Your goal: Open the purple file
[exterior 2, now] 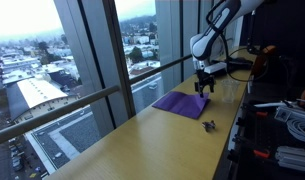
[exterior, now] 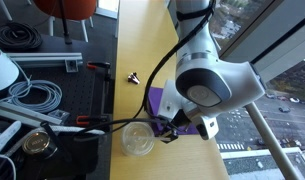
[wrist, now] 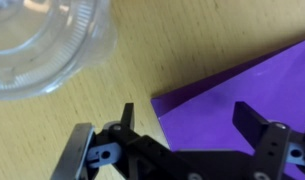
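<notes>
The purple file (wrist: 227, 85) lies flat and closed on the wooden table; it also shows in both exterior views (exterior: 157, 98) (exterior 2: 182, 102). My gripper (wrist: 192, 122) is open, hovering just above the file's corner, with one finger over the wood and the other over the purple cover. In an exterior view the gripper (exterior: 175, 128) hangs under the arm, at the file's near edge. In an exterior view the gripper (exterior 2: 202, 84) sits above the file's far end. Nothing is between the fingers.
A clear round plastic cup stands on the table beside the file, also in an exterior view (exterior: 138, 138). A small black clip (exterior: 133, 76) (exterior 2: 209, 125) lies farther along the table. Cables and equipment (exterior: 27, 95) crowd one side; windows border the other.
</notes>
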